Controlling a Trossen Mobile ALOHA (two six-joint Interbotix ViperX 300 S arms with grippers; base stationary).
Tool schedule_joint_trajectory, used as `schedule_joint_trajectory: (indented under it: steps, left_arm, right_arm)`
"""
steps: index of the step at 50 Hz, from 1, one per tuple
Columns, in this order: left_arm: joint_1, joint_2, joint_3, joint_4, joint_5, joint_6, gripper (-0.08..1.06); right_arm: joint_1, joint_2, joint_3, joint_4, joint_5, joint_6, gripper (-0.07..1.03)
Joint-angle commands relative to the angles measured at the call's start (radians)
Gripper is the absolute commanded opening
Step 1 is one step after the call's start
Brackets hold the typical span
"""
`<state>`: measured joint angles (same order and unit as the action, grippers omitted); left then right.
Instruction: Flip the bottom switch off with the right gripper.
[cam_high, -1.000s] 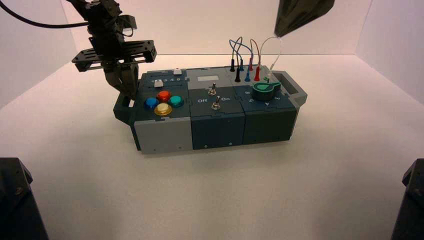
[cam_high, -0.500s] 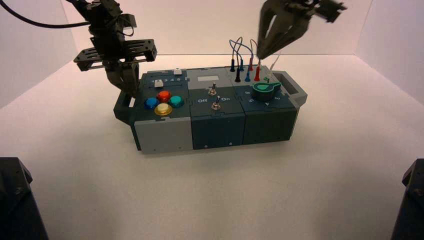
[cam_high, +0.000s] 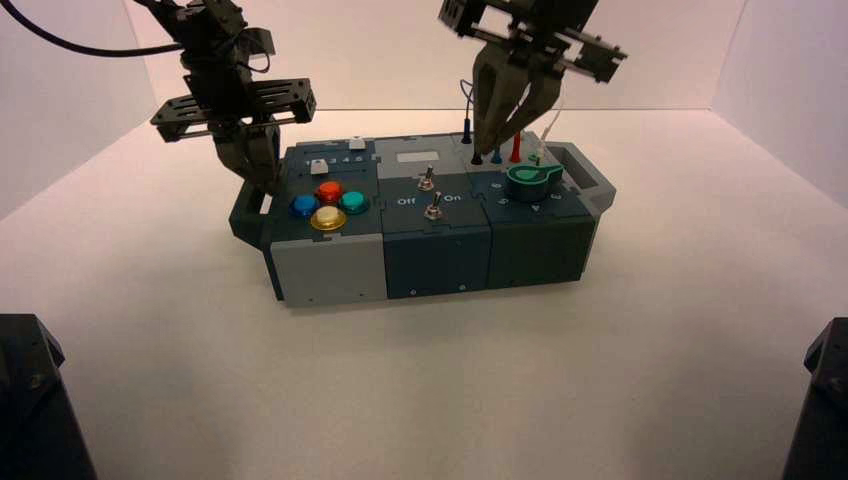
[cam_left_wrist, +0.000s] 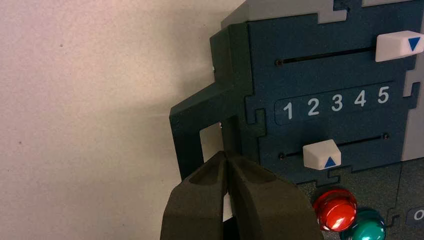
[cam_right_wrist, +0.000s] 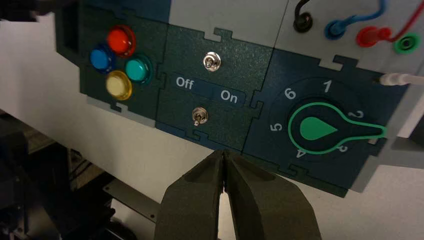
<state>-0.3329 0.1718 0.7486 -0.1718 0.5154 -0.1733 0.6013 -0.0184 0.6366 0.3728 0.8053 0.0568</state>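
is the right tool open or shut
Shut: the right tool's two fingers meet at their tips in its wrist view

A pale, smooth tabletop beneath the multi-panelled box.

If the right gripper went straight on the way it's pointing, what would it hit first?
Probably the box's dark top panel, between the bottom silver toggle and the green-rimmed knob. The right gripper is above the box; its height and exact contact spot are unclear.
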Motion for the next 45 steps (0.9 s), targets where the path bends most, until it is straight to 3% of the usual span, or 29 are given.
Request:
schedule_joint_trajectory:
  steps: [1, 17, 45]
  left_arm:
    - [-0.012, 0.057, -0.002, 0.005, -0.018, 0.021, -0.03]
    - [-0.012, 0.055, 0.002, 0.005, -0.017, 0.025, -0.03]
    - [-0.012, 0.057, 0.000, 0.005, -0.017, 0.028, -0.03]
  right_arm:
    - [0.015, 0.015, -0.032, 0.002, 0.000, 0.012, -0.02]
    - [0.057, 0.074, -0.054, -0.015, -0.009, 0.041, -0.02]
    - [0.064, 0.089, -0.061, -0.160, -0.011, 0.186, -0.02]
